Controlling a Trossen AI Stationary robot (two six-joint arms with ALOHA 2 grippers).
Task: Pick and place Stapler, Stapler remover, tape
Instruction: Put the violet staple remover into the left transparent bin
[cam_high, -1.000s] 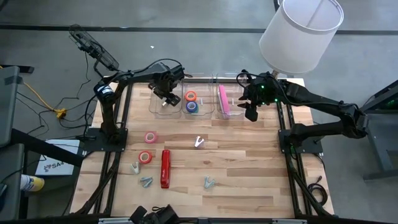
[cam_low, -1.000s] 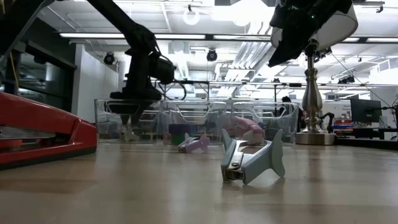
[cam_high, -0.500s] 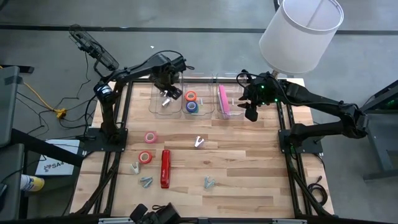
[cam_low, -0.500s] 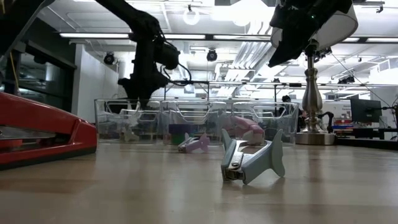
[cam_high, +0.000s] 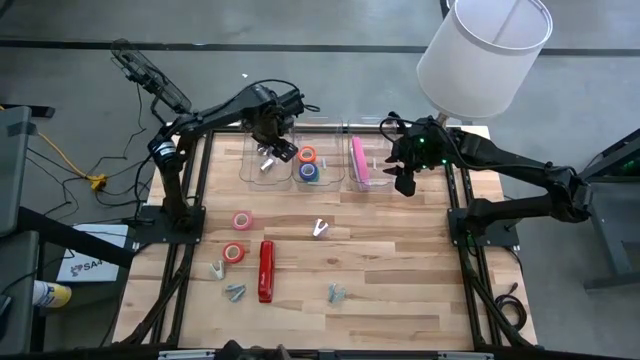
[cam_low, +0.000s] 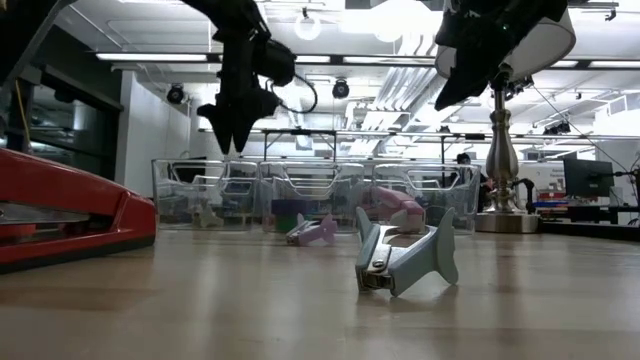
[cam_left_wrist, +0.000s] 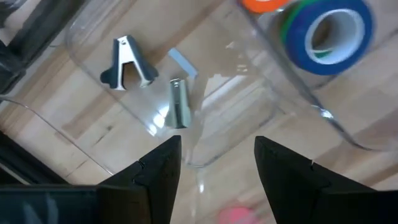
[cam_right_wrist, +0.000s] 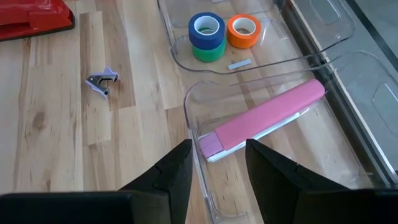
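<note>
Both sets of jaws stand open and empty: the left gripper (cam_high: 283, 150) hangs above the left clear bin (cam_high: 254, 178), the right gripper (cam_high: 404, 181) beside the bin with the pink stapler (cam_high: 359, 160). On the pale wooden tabletop (cam_high: 400, 270) lie a red stapler (cam_high: 266, 270), pink and red tape rolls (cam_high: 241, 220), and staple removers (cam_high: 336, 293). A white lampshade (cam_high: 484, 55) stands above the far right corner; ceiling strip lights (cam_low: 160, 57) glow behind.

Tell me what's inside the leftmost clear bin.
Two staple removers lie in the left bin, seen from the left wrist, with a small label on its floor. The left end effector hangs open above it, holding nothing.
</note>
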